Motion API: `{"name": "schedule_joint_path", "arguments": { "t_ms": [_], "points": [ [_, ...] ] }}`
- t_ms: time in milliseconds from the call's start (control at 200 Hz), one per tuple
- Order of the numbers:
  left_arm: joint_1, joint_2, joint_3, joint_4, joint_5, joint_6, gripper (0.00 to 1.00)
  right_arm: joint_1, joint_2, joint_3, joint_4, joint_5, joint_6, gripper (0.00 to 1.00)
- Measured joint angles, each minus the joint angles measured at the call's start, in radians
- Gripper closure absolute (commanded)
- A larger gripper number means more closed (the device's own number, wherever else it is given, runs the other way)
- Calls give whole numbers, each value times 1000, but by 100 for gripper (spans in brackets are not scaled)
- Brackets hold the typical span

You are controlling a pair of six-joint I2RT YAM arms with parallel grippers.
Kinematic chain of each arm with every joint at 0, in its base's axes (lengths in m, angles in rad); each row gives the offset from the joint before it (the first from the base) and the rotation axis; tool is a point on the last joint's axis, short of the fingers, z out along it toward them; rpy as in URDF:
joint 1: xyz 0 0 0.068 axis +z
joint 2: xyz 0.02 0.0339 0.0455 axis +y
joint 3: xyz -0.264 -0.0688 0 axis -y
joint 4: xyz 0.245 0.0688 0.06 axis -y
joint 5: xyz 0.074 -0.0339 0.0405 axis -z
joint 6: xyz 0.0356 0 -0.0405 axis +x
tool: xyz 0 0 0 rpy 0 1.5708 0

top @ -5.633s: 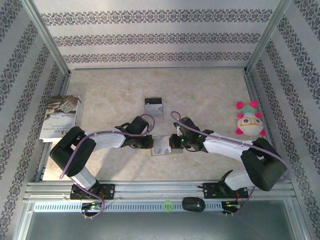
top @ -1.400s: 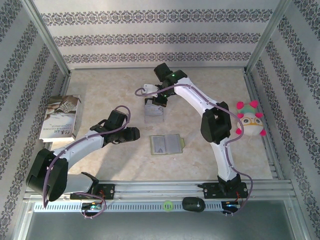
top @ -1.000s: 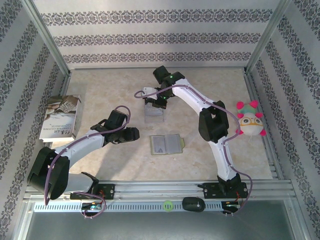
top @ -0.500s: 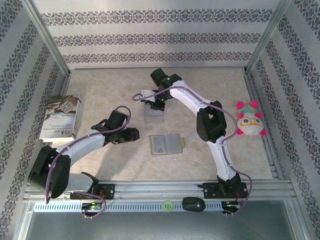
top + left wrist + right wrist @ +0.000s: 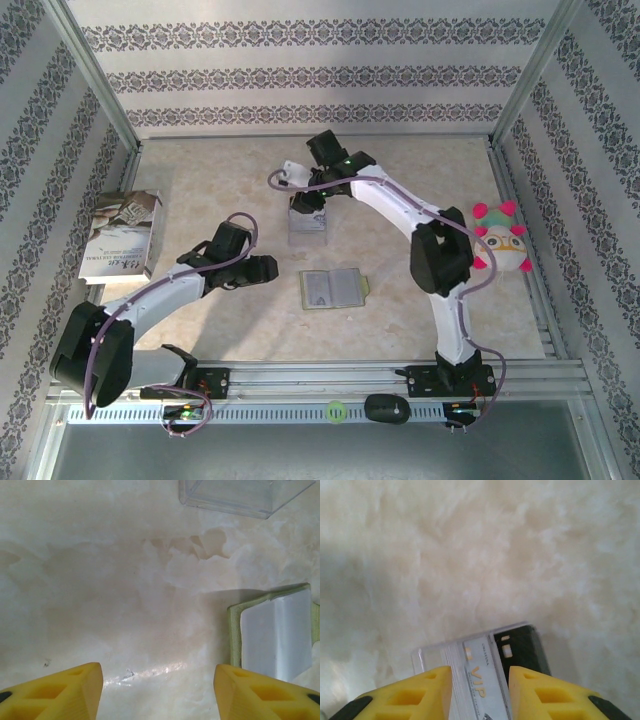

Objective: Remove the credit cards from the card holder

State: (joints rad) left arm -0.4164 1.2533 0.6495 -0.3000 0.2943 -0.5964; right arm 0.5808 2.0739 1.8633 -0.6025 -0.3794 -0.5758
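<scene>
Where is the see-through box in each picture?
Top external: the clear box sits mid-table, at the tip of the right tool, farther back than the open card holder.
Left wrist: the box's corner pokes in at the top edge, right of centre.
Right wrist: the box lies bottom centre, running under the tool's yellow fingers.
Shared landmark: the pale marbled table.

Bright, even light — right wrist view softly blurred.

Smooth, faintly shiny marbled table (image 5: 125, 580), my left claw (image 5: 157, 692) in matt yellow plastic, card holder (image 5: 272, 635) perhaps cloth-edged, pockets glossy clear.
</scene>
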Motion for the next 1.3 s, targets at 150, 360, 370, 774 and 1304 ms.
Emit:
{"name": "schedule_joint_path", "arguments": {
  "t_ms": [150,360,370,774,1304],
  "points": [
    [1,-65,-61,29,0,-19,29,49,-174,-193,174,47,242,63],
    [30,-136,-114,82,6,-50,0,170,-338,-540,263,185,562,61],
    [32,-139,-116,84,8,-47,0,177,-342,-555,262,196,577,61],
    [85,-233,-175,190,72,-93,0,401,-380,-777,150,411,757,60],
    [99,-252,-192,200,102,-111,14,438,-240,-752,132,490,756,64]
  ]
}}
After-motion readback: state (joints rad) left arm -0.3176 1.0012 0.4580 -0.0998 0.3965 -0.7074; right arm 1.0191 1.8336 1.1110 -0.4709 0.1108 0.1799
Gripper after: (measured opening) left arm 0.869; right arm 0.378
